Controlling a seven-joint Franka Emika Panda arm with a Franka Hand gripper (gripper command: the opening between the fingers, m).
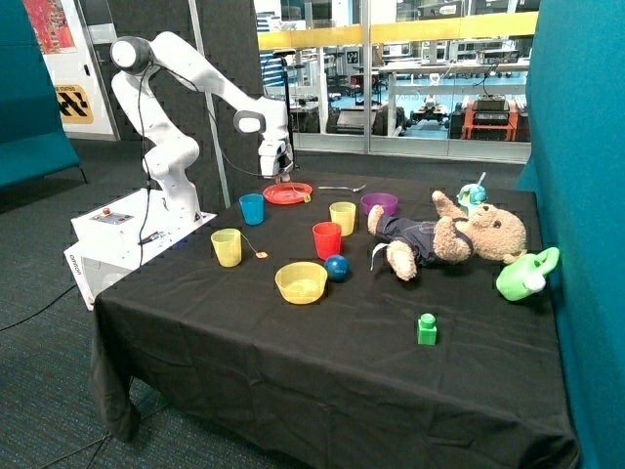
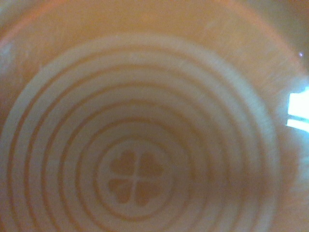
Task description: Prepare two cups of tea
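Note:
My gripper point(image 1: 279, 176) hangs just above the red plate point(image 1: 288, 192) at the back of the table. In the wrist view the plate's ringed surface with a clover mark point(image 2: 134, 181) fills the whole picture. A small yellow-orange tag point(image 1: 306, 197) lies at the plate's rim. The blue cup point(image 1: 252, 208) stands just in front of the plate, toward the robot base. A yellow cup point(image 1: 226, 246) stands nearer the front; a thin string runs from it to a tag point(image 1: 262, 255) on the cloth. Whatever is inside the cups is hidden.
A second yellow tumbler point(image 1: 343, 217), a red tumbler point(image 1: 327, 239), a yellow bowl point(image 1: 301, 281) and a blue ball point(image 1: 337, 267) stand mid-table. A purple bowl point(image 1: 379, 203) and spoon point(image 1: 342, 188) are at the back. Teddy bear point(image 1: 454, 236), green watering can point(image 1: 527, 274) and green block point(image 1: 427, 329) lie further along.

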